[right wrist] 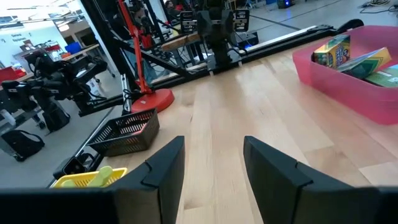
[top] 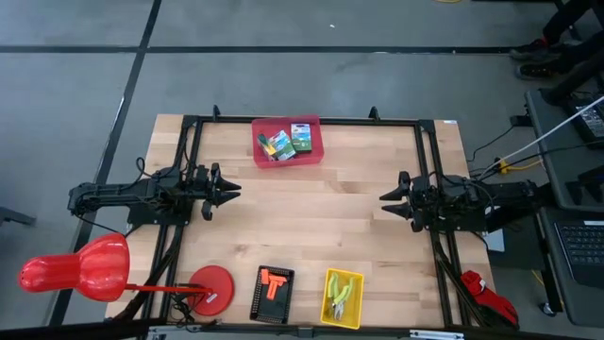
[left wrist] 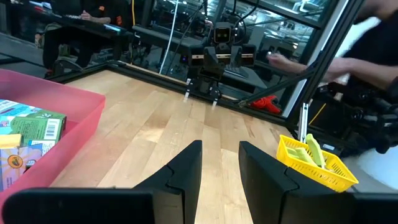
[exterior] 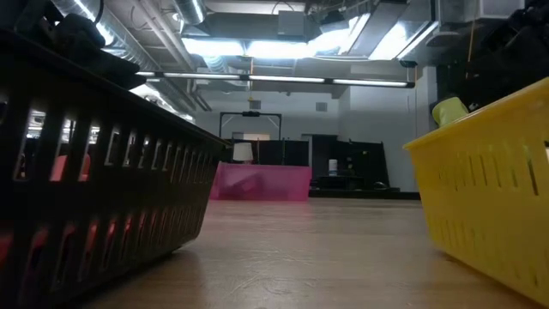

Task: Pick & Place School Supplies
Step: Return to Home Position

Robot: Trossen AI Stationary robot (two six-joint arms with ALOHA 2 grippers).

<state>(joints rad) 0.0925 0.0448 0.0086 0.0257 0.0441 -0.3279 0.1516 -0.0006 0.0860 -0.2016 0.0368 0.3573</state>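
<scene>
Two dark arms sit low over the pale wooden surface (top: pixel 311 212), one at each side, facing one another. The left gripper (top: pixel 226 192) and the right gripper (top: pixel 387 200) hold nothing; each has its fingers parted, with bare wood showing between them. The school supplies lie together in the red bin (top: pixel 288 162) at the middle of the far edge. One crayon box (top: pixel 302 138) lies beside a second crayon box (top: pixel 276 144). The small block is probably the piece wedged among them, but it is hard to pick out. Along the near edge stand a black basket (top: pixel 255 302) and a yellow basket (top: pixel 327 312) holding yellow-green pliers (top: pixel 342 293). A black frame (top: pixel 377 120) borders the surface. Around it lies grey floor (top: pixel 75 85), and the low view shows ceiling light strips (exterior: pixel 283 79) and ducts.
</scene>
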